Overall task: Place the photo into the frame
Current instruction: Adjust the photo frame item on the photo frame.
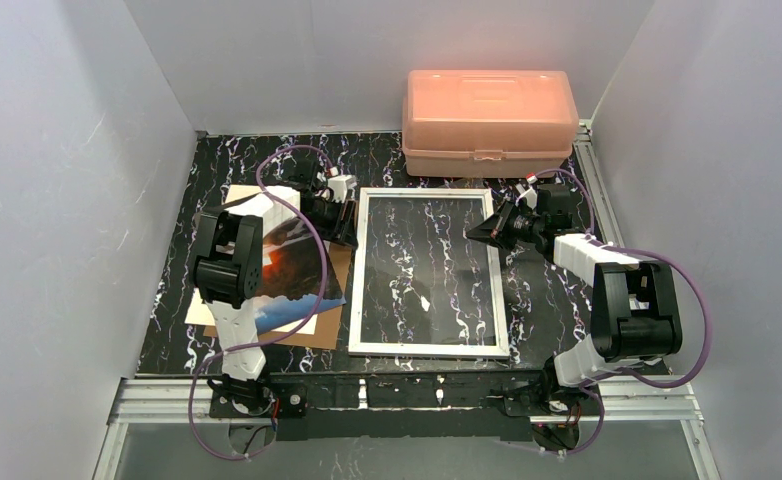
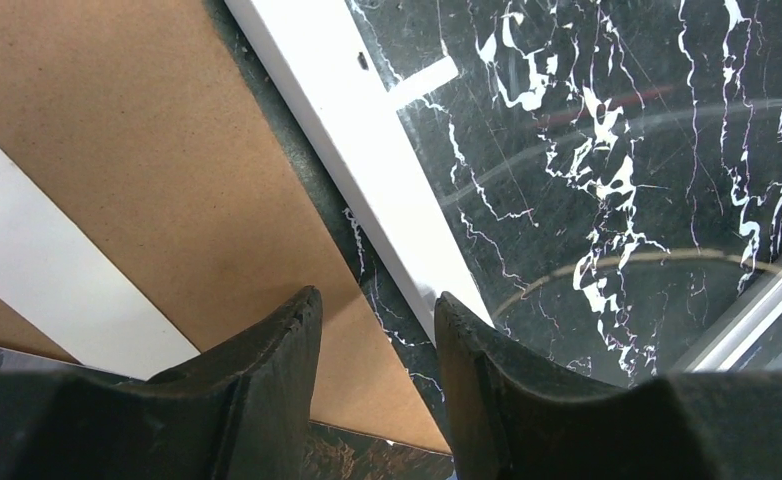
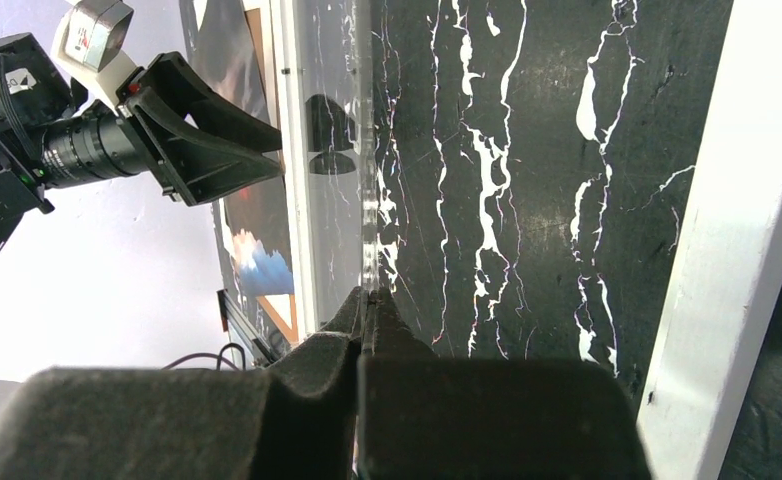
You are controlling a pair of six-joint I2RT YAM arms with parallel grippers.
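Looking down from the top camera, the frame lies flat mid-table with its clear pane held up over it, and I can see the marble table straight through. The photo is outside it, just to the left, resting on the brown backing board and partly under my left arm. The left gripper hangs with fingers spread and nothing between them, over the strip between the board and the frame's left rail. The right gripper has its fingers closed on the edge of the pane. The pink box at the back has its lid down; I can't tell what's inside.
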